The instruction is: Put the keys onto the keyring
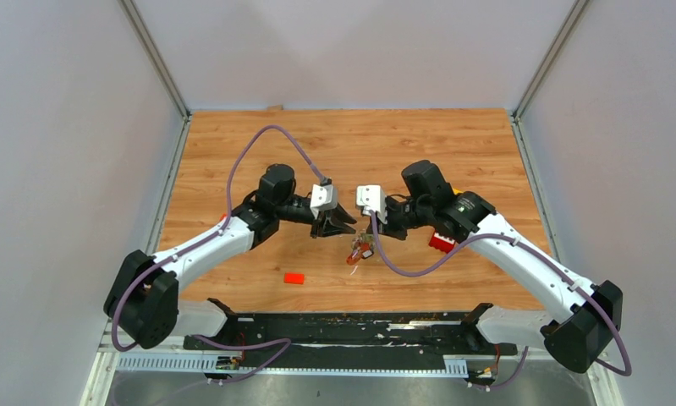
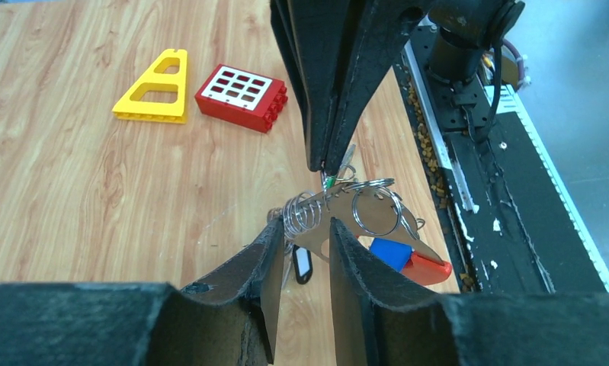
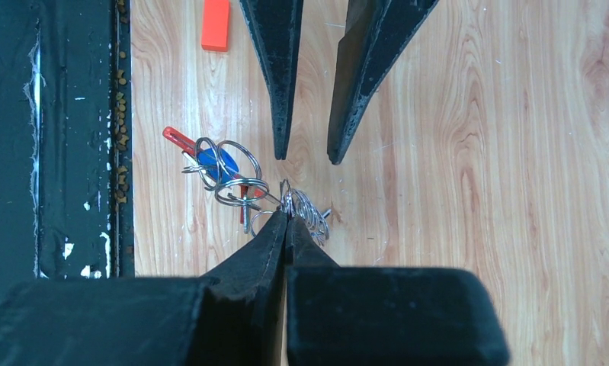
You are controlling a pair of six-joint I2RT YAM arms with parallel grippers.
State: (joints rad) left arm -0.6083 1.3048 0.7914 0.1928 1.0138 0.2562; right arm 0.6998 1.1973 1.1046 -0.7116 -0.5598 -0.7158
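- The left gripper [image 2: 306, 229] is spread; its two dark fingers [image 2: 264, 267] rise from the bottom centre of the left wrist view with a clear gap between them; nothing is clamped there, and part of the bunch and the table show through the gap.
- The right gripper [image 3: 288, 223] is pressed together at the lower centre of the right wrist view; its tips pinch the keyring [image 3: 232, 179] at a small wire coil [image 3: 309, 210] on the right end of the bunch.
- In the left wrist view the right gripper comes down from the top centre; its closed tips meet the top of the bunch, just above the left fingers.
- The keyring sits in the centre of the top view, between the two grippers and slightly below them; it is held clear of the wood.
- On the bunch there are several split rings; a key with a blue tag [image 2: 390, 252] lies at the lower right; the red strap [image 2: 429, 268] is touching it; a white tag [image 2: 303, 265] hangs between the left fingers.
- Further out, an orange block [image 1: 294, 277] lies at the lower left of the bunch, well apart; a red brick [image 2: 240, 95] and a yellow frame piece [image 2: 156, 88] lie side by side at the upper left of the left wrist view.
- All but the keyring rests on the wooden table [image 1: 233, 144]; a black rail [image 1: 351, 330] runs along the bottom edge of the top view.
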